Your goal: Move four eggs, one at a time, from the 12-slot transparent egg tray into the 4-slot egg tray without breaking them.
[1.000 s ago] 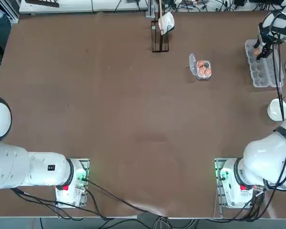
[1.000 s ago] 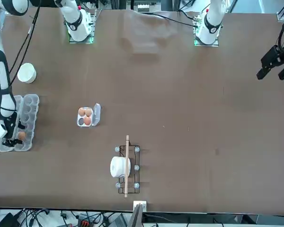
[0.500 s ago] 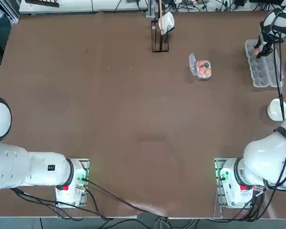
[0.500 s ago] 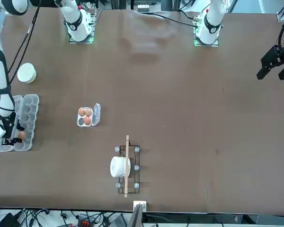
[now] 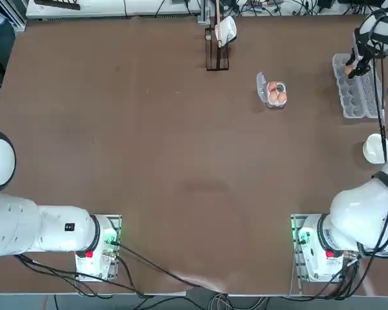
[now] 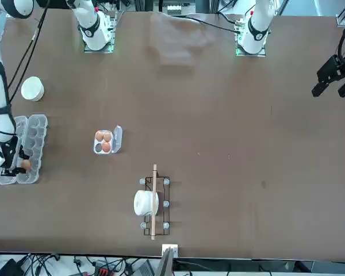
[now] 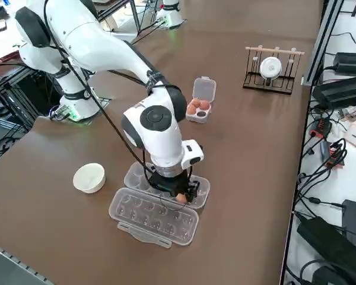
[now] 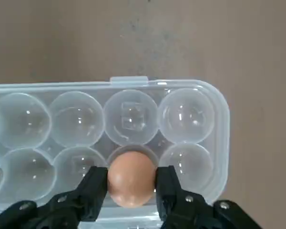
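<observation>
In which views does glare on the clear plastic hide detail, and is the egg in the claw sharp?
Right wrist view: small white highlights sit in the cups of the 12-slot tray; the egg in the right claw is sharp. Right side view: the tray's lid looks milky. Top view: tray cups are faint, and the egg is hard to make out.

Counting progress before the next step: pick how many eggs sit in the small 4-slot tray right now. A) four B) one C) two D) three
D: the 4-slot egg tray holds three eggs with one cup empty, while the right gripper is shut on the fourth egg over the 12-slot tray.
</observation>
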You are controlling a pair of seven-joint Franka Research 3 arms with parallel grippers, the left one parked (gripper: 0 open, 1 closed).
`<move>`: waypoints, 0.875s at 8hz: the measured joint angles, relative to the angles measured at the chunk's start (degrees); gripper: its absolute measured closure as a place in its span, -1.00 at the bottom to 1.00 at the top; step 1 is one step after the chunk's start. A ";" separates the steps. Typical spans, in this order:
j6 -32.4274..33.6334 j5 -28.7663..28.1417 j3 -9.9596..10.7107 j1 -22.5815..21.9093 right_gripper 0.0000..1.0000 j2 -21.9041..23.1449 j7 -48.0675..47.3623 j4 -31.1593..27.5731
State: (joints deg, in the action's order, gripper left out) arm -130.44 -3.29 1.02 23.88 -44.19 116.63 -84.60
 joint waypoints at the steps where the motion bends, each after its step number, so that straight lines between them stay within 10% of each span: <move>1: 2.12 -0.21 -0.06 0.02 -0.16 0.84 0.00 0.69; 7: 19.55 -0.32 -1.03 -5.61 -0.16 14.32 -20.08 -0.87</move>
State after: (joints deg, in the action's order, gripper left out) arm -110.89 -3.61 0.00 18.27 -29.88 96.55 -85.47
